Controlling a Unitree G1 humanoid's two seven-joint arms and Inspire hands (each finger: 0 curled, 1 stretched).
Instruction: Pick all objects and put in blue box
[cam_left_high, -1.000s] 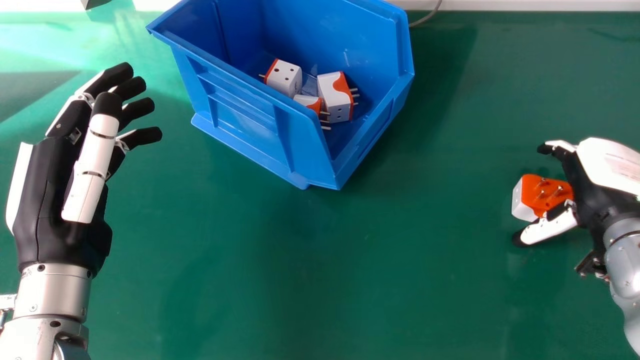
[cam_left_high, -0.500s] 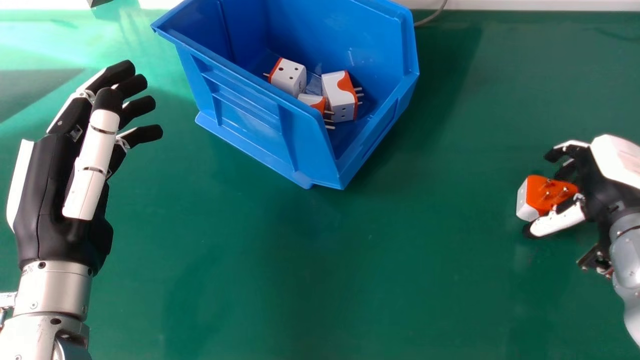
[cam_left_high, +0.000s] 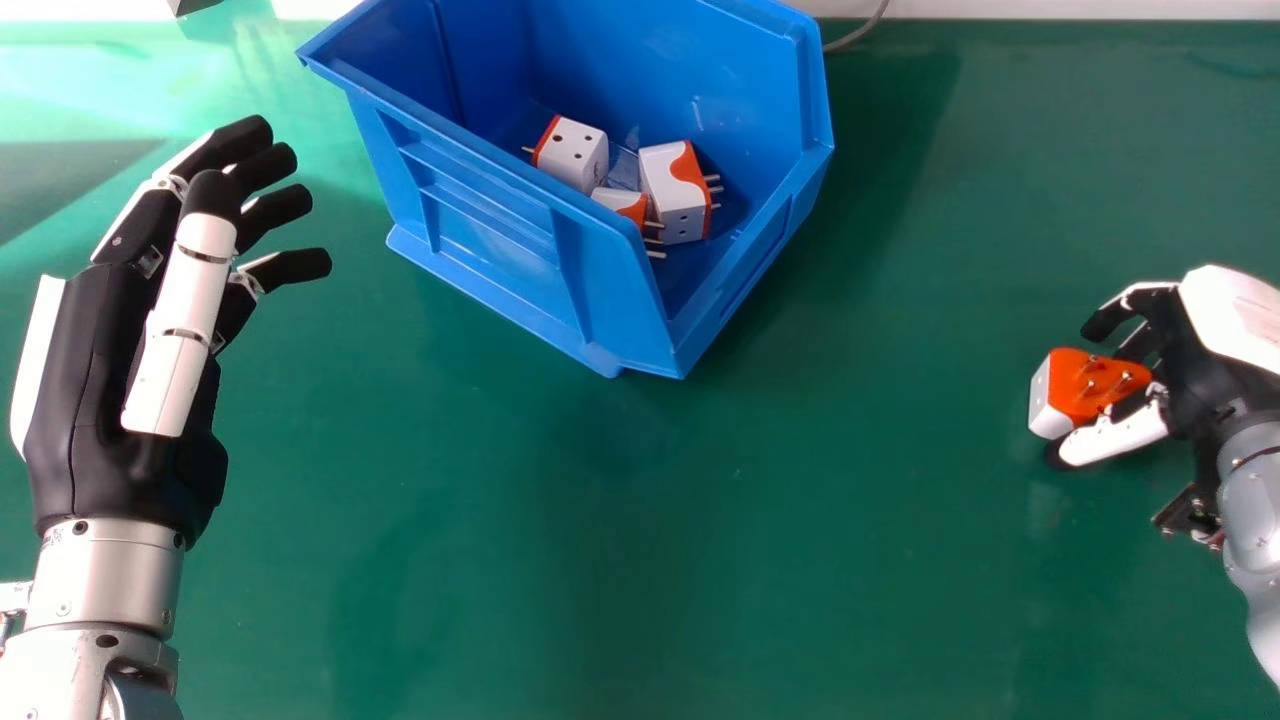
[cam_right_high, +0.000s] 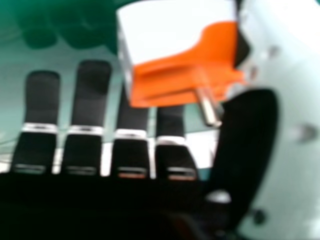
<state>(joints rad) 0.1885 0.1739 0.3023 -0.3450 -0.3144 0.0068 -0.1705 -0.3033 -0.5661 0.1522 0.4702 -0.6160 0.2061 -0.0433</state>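
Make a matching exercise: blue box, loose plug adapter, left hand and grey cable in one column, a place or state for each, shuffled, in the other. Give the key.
1. Blue box
2. Loose plug adapter
3. Left hand
4. Grey cable

A. Open, left of the box
B. At the far edge of the table
C. Beside the thumb of the right hand
D. Has three adapters inside

Pairs: 1-D, 2-C, 3-A, 4-B

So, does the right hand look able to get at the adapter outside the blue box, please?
Probably yes: the orange and white adapter sits by the right hand, between thumb and fingers, with nothing blocking it.
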